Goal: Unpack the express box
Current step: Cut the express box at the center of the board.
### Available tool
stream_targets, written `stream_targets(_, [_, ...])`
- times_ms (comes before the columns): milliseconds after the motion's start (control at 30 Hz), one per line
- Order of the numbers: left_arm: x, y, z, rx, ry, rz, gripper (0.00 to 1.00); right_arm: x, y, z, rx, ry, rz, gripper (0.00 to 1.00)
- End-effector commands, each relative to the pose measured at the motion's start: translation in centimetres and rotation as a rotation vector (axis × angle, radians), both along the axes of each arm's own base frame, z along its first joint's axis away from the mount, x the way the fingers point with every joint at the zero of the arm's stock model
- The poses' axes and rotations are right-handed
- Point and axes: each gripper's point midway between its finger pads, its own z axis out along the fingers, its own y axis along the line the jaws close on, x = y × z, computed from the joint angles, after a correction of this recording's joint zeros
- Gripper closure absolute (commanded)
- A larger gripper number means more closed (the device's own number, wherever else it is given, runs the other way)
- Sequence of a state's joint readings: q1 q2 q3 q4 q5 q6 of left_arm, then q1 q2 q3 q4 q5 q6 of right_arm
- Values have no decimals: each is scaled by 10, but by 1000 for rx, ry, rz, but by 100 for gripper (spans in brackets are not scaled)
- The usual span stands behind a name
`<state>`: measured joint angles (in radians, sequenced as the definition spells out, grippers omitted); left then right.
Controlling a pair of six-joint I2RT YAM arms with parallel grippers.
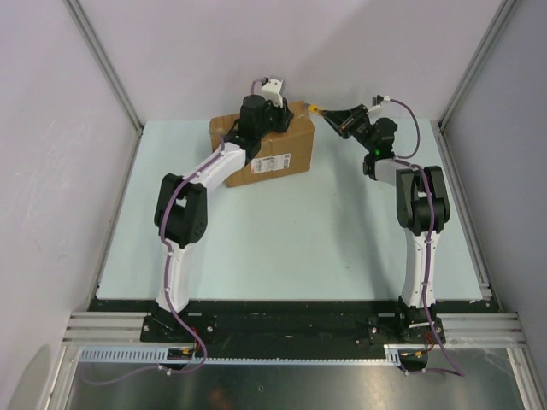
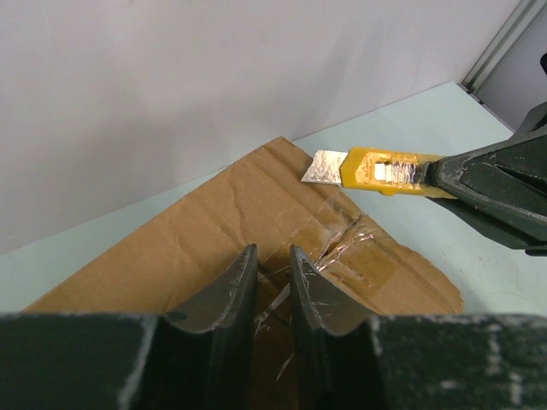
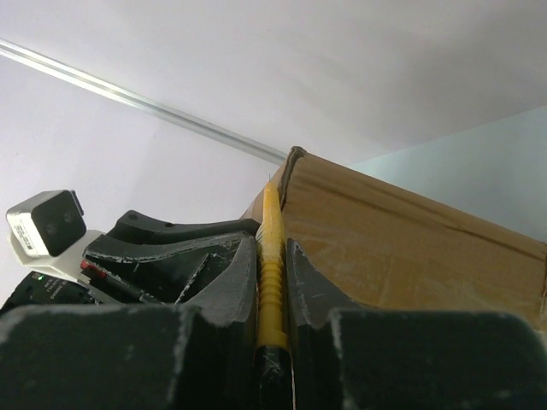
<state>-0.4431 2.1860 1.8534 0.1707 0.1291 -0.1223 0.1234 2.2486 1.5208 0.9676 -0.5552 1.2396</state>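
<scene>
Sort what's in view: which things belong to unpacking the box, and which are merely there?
On the job: express box; yellow utility knife, clamped in the right gripper, blade at the box's far corner; left gripper over the box top.
Merely there: table; enclosure walls.

express box [image 1: 275, 161] on the table [image 1: 299, 248], toward its far edge | left gripper [image 2: 272, 253] over the box's top, toward the box's far edge | utility knife [image 2: 376, 168] just beside the box's far right corner, tip toward it | right gripper [image 1: 340, 118] right of the box, around the knife's rear end
</scene>
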Motion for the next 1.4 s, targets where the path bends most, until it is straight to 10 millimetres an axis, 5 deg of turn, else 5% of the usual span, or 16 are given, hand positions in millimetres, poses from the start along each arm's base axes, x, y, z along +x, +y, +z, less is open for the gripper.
stream_targets(0, [-24, 27, -110, 192, 278, 33, 74, 7, -5, 13, -5, -52, -26, 100])
stream_targets(233, [-25, 28, -111, 192, 282, 35, 75, 13, -15, 8, -3, -36, -46, 100])
stream_targets(600, [-26, 28, -113, 190, 288, 37, 76, 15, -4, -9, 4, -2, -22, 100])
stream_targets(967, [-27, 30, -114, 193, 292, 44, 76, 5, -19, 28, 37, -55, -58, 100])
stream_targets(1367, [-27, 31, -113, 195, 289, 42, 76, 0, -27, 45, 47, -89, -89, 100])
